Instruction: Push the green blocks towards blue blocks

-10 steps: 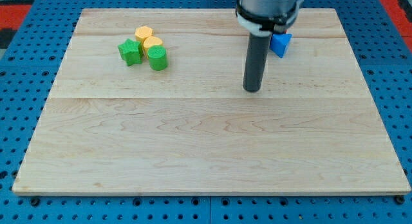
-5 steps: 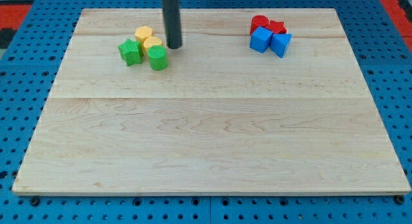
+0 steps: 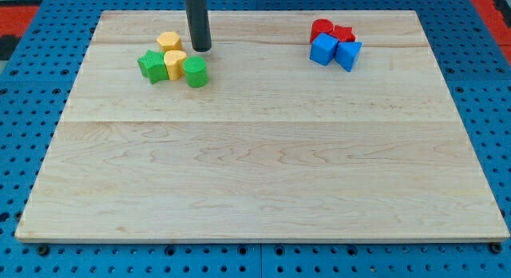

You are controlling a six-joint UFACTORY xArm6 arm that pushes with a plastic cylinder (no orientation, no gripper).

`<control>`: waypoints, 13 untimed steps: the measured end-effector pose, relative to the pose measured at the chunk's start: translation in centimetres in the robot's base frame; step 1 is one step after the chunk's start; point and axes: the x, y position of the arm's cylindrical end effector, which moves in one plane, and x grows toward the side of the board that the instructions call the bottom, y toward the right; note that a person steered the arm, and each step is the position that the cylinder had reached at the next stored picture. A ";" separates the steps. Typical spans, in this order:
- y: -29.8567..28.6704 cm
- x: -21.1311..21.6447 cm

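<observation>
My tip [image 3: 200, 49] stands at the view's upper left, just above the green cylinder [image 3: 196, 72] and right of the yellow blocks. The green star block [image 3: 150, 66] lies at the left of that cluster. A yellow heart [image 3: 175, 65] sits between the two green blocks and a yellow hexagon [image 3: 168, 42] lies above it. At the view's upper right a blue cube [image 3: 322, 49] and a blue triangular block [image 3: 348, 54] lie side by side, far from the green blocks.
Two red blocks [image 3: 332, 30] sit just above the blue pair. The wooden board [image 3: 263, 182] rests on a blue pegboard surface.
My tip swung from the view's right across to the left cluster, then shifted a little left. The yellow blocks and the green star slid slightly left; the green cylinder stayed.
</observation>
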 end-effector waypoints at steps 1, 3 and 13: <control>0.0 0.0; 1.5 -3.0; -0.6 6.0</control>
